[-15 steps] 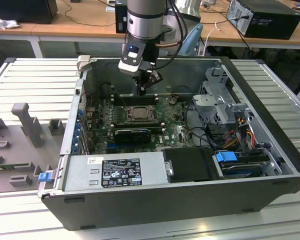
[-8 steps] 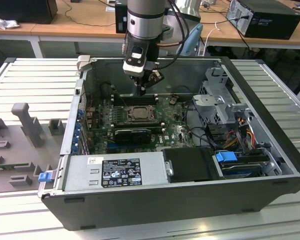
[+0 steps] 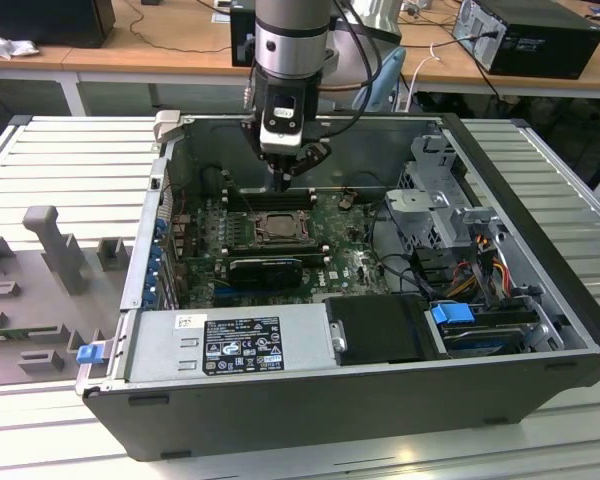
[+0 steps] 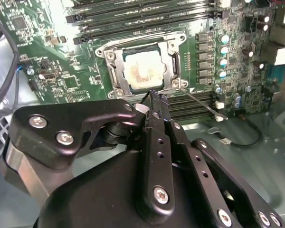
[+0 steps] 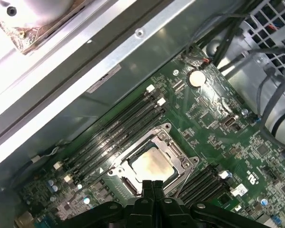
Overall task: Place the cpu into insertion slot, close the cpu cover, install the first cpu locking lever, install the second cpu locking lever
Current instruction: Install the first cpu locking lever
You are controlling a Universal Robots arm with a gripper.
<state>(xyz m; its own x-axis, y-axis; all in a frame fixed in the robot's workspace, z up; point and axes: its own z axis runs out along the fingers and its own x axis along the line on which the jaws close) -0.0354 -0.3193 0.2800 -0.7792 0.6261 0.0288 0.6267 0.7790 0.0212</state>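
The cpu [image 4: 143,69] lies flat in the insertion slot [image 4: 113,71] on the green board, its pale metal top showing through the window of the cpu cover [image 4: 175,61], which lies down around it. A thin metal locking lever [image 4: 202,103] slants out from one socket corner over the memory slots. My gripper [image 4: 156,98] hangs just above the socket's edge with its black fingers pressed together and nothing between them. In the exterior view the gripper [image 3: 283,185] sits over the cpu [image 3: 277,226], at the socket's far side. The first wrist view shows the cpu [image 5: 152,166] just past the fingertips [image 5: 157,186].
The open computer case [image 3: 540,250] walls in the board. A long black graphics card [image 3: 265,268] lies nearer than the socket, a power supply [image 3: 230,340] nearer still. A drive cage [image 3: 435,200] and cables [image 3: 480,270] fill the exterior view's right. Memory slots [image 4: 147,19] flank the socket.
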